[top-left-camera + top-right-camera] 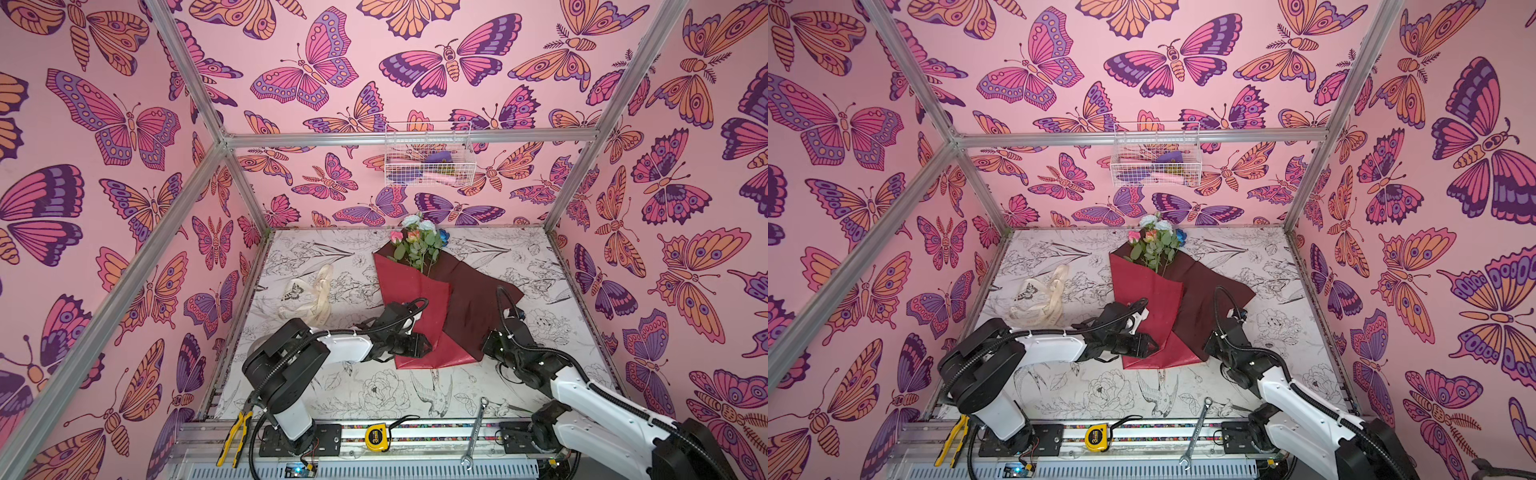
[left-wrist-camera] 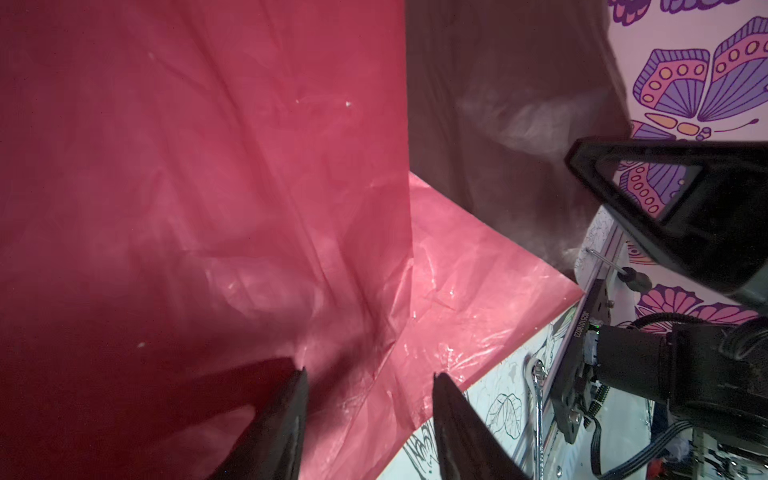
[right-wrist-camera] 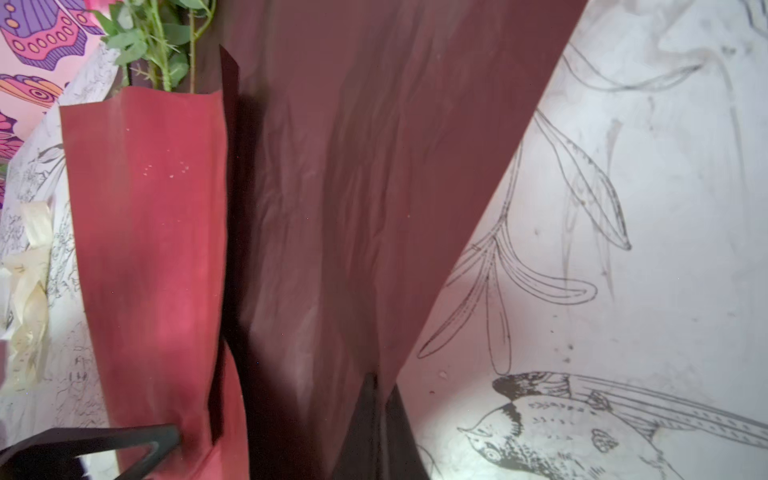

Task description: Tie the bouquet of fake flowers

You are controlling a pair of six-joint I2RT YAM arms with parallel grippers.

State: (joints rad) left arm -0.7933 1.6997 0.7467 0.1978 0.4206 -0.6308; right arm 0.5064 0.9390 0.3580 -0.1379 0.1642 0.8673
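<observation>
Two grippers, one bouquet (image 1: pixel 415 245); left gripper (image 2: pixel 368 376) about half open, jaws apart over the lighter red fold of the wrapping paper (image 1: pixel 409 286), nothing visibly clamped; right gripper (image 3: pixel 376 388) closed tight, pinching the edge of the darker flap of the same paper. Bouquet lies on the printed table (image 1: pixel 523 266), wrapped stem end between the two grippers, flower heads well beyond both, near the far wall; cream ribbon (image 1: pixel 318 291) lies on the outer side of the left gripper, apart from it.

Left gripper (image 2: pixel 368 376) jaws parted, right gripper (image 3: pixel 376 386) pinched closed, 2 arms extended
</observation>
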